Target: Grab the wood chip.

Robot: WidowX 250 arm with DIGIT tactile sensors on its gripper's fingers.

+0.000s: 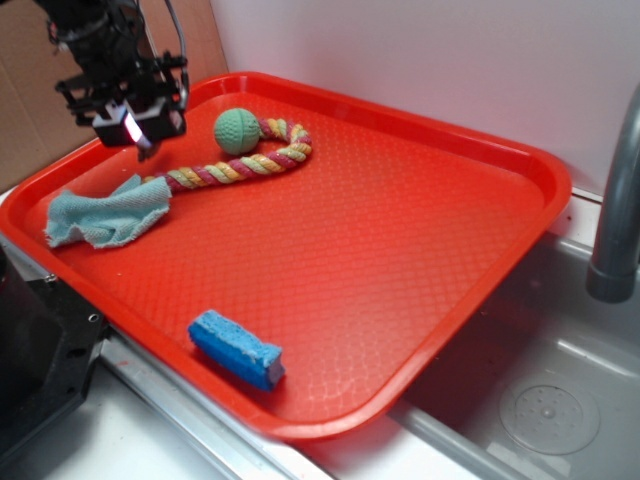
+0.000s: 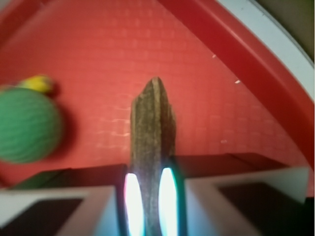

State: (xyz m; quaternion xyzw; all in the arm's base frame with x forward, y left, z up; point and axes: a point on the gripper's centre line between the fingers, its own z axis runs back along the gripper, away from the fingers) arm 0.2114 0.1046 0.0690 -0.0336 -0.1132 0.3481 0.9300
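Note:
The wood chip is a rough dark-brown sliver with a tapered tip, standing up between my two glowing pads in the wrist view. My gripper is shut on it and holds it above the red tray. In the exterior view my gripper hangs over the tray's far left corner, and only a dark tip of the wood chip pokes out below the fingers. The green ball lies just to its right.
A multicoloured braided rope curls from the green ball toward a light blue cloth at the left. A blue sponge lies near the tray's front edge. A grey faucet pipe and steel sink are on the right.

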